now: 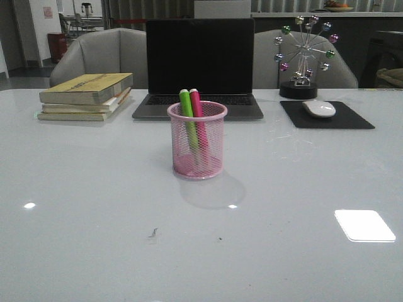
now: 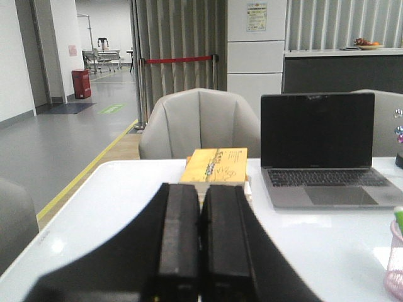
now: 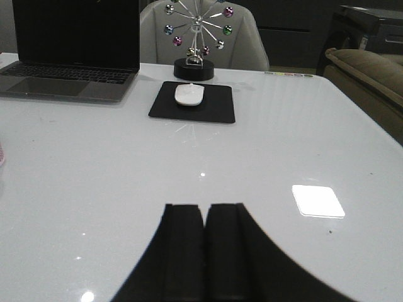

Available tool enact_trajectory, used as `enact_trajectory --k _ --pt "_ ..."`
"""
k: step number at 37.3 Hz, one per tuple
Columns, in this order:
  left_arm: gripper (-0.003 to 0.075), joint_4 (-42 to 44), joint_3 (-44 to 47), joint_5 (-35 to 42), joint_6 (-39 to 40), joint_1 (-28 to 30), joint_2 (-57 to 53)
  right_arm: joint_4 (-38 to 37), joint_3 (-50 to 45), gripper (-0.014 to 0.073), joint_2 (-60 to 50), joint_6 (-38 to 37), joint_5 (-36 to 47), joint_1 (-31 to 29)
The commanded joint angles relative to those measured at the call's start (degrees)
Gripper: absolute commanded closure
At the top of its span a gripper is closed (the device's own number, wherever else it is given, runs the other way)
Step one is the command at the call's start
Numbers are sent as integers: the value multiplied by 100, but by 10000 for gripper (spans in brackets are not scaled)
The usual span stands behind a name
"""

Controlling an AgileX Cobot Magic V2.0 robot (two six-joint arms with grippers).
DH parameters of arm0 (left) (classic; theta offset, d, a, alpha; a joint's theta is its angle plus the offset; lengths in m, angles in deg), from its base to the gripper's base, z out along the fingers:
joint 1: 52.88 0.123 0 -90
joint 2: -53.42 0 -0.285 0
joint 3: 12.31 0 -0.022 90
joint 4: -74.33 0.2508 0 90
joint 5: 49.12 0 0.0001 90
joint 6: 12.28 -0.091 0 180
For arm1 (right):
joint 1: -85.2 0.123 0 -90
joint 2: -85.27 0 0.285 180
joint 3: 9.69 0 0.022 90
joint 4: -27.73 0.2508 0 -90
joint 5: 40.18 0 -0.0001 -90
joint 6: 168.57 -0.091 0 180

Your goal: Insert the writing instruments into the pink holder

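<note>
The pink wire-mesh holder [image 1: 197, 141] stands upright mid-table in front of the laptop. A green highlighter [image 1: 187, 113] and a hot pink highlighter [image 1: 198, 112] stand inside it, leaning side by side, tops above the rim. Neither arm shows in the front view. My left gripper [image 2: 201, 192] is shut and empty, raised over the table's left part; the holder's edge [image 2: 397, 267] peeks in beside it with a green tip [image 2: 399, 217]. My right gripper [image 3: 204, 211] is shut with nothing between its fingers, over the bare right side of the table.
A stack of books [image 1: 86, 96] lies at the back left, an open laptop [image 1: 199, 70] behind the holder. A mouse [image 1: 319, 108] on a black pad [image 1: 326, 115] and a ferris-wheel ornament [image 1: 304, 55] stand at the back right. Chairs are behind the table.
</note>
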Motion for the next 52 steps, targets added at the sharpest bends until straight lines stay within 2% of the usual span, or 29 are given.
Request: enact_trajectory --k 1,15,26,52 --pt "622 -5 143 519 31 0 -231 -41 -5 541 23 44 467 12" --pt "622 -5 1244 542 31 0 -1041 -41 -5 541 23 44 467 12" --pt "622 -28 1783 1105 31 0 -1084 -41 -5 541 23 44 467 12" --pt "628 -28 1834 933 31 0 -1084 -41 -5 541 23 44 467 12"
